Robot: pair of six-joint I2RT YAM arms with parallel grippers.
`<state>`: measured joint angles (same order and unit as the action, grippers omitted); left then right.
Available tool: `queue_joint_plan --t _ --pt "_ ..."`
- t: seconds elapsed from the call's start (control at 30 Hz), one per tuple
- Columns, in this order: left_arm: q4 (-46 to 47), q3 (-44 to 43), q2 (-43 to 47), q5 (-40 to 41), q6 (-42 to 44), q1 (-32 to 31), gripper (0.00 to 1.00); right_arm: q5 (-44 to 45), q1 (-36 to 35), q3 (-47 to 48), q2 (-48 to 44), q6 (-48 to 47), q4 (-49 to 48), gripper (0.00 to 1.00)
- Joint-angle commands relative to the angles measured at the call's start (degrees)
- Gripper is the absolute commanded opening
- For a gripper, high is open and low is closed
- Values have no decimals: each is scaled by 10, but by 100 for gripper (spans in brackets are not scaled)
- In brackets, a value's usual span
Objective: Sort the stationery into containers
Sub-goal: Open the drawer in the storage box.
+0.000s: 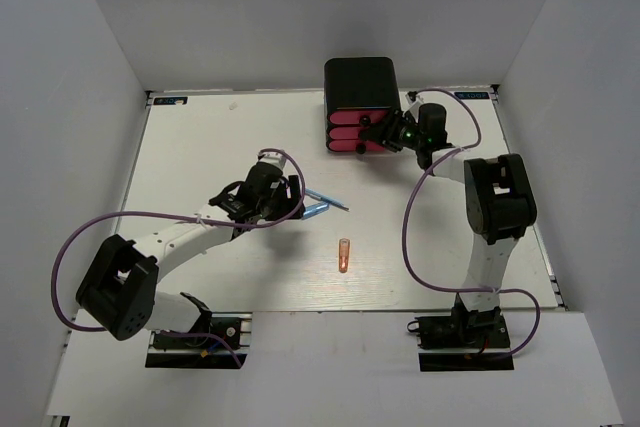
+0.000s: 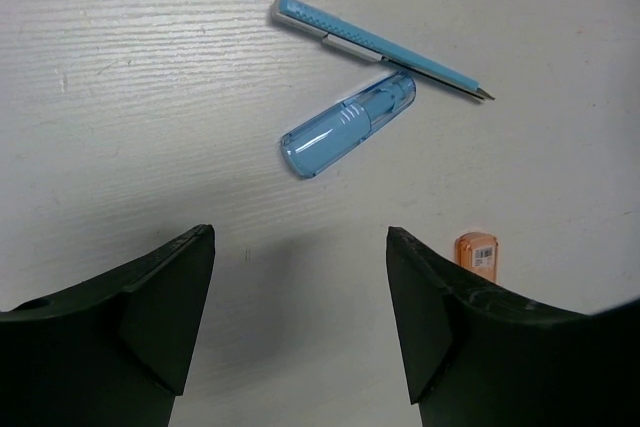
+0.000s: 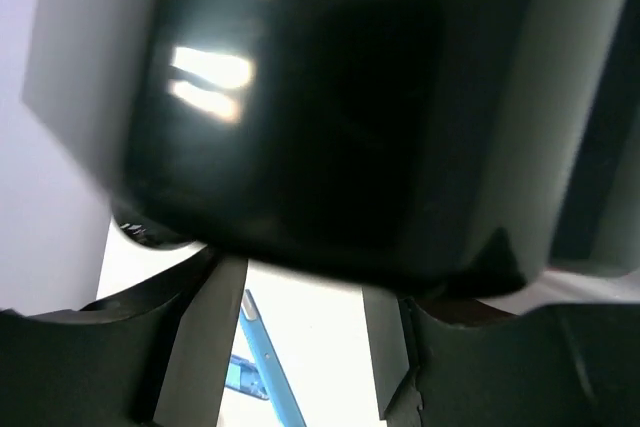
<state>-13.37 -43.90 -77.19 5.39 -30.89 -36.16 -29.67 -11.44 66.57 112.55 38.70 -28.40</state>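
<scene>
The left wrist view shows us the left gripper (image 2: 300, 237) spread empty near a blue pen (image 2: 380, 47) beside a blue marker (image 2: 345, 125), an orange marker (image 2: 477, 254) rightward; overhead, the right gripper (image 1: 390, 132), fingers apart, crowds the pink-drawered box (image 1: 360, 82).
</scene>
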Motion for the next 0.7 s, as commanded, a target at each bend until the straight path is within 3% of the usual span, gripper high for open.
queue_joint_plan --t 0.0,0.07,0.27,0.43,0.57,0.67 --pt "-1 -24 5 1 2 1 80 15 -3 24 15 8 -25 54" --pt "4 -24 5 1 2 1 84 21 -7 30 23 14 -29 54" --pt "4 -29 0 -5 2 1 84 25 -11 34 38 22 -35 54" --pt "4 -35 -5 -5 2 1 86 23 -9 29 39 27 -59 42" --pt "30 -35 -17 -16 2 -4 86 15 -9 13 32 25 -67 26" --pt "45 -40 -37 -29 16 -4 86 7 -8 -22 8 26 -72 25"
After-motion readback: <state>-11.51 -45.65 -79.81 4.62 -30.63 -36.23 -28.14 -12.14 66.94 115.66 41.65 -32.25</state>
